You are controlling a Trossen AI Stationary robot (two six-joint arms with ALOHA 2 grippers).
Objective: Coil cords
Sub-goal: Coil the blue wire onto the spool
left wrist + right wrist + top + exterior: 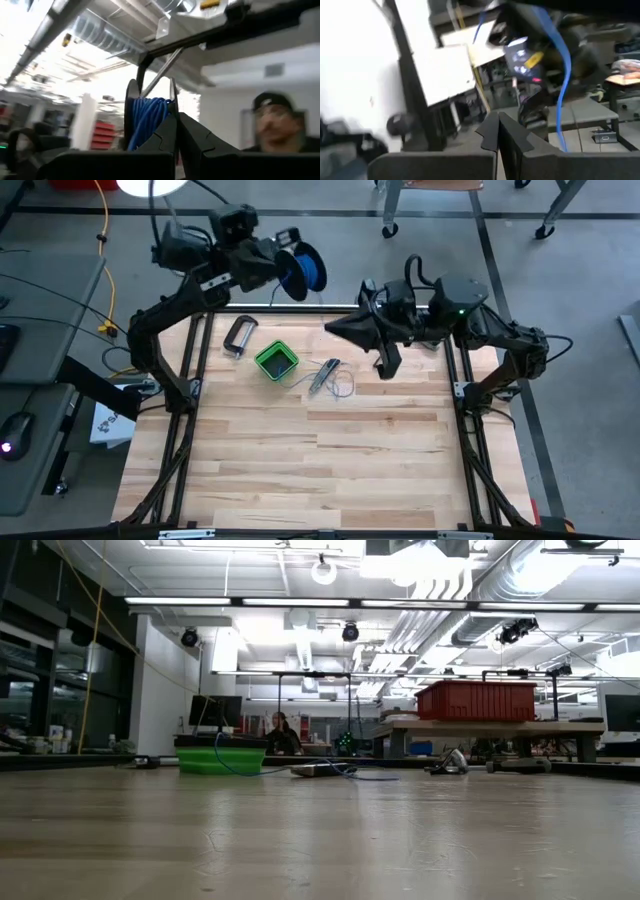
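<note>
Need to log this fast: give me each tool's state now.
Left tool: closed on the spool of blue wire.
Right tool: closed, holding nothing.

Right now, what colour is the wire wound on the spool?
Blue; the wire shows best in the left wrist view.

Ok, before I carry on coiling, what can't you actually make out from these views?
- Wire's route from the spool on the left tool to the table: too thin in the high view.
- Loose wire end by the green box: too small to trace.
- Right tool: right wrist view blurred; whether it pinches the blue wire is unclear.
- Both arms: out of the low view.
</note>
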